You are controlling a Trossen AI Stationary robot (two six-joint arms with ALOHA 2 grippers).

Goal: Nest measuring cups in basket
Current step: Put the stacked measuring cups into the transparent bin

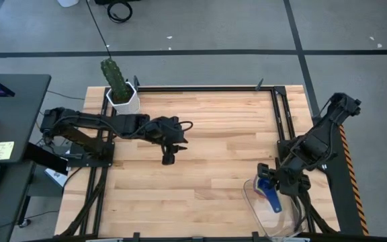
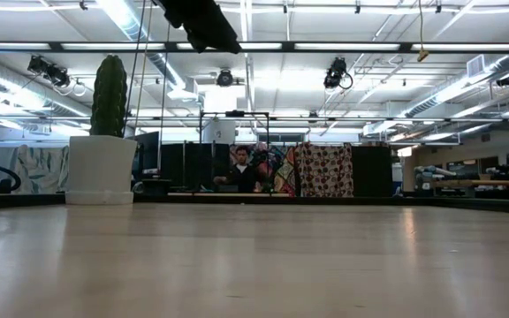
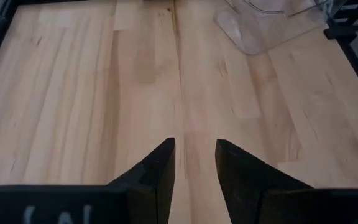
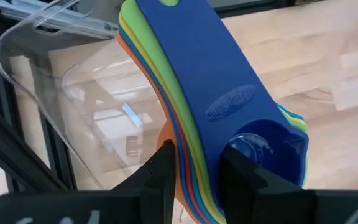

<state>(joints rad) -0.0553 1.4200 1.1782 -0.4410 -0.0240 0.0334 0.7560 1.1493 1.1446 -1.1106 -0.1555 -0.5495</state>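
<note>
Wooden slatted table point(image 1: 207, 134) first: clear rectangular plastic basket point(image 1: 255, 202) sits at its near right corner. Right gripper point(image 4: 194, 165) pinches the nested coloured plastic measuring cups point(image 4: 219, 106) over it, handles pointing away from the fingers. Left gripper point(image 3: 194, 163) idles mid-table, fingers spread, farther off.

Embossed mark on the measuring cups point(image 4: 229, 93): an oval stamp on the flat handle of the top blue cup, just above its bowl; the letters are too faint to read.
White marks on the right tool point(image 4: 194, 168): a few pale strokes on the dark bar below the stacked cups, cut off at the edge, unreadable.
White marks on the left tool point(image 3: 194, 162): pale strokes on its dark bar, cut off, unreadable.
Yellow note point(image 1: 2, 150): left of the surface, writing too small to read.
</note>
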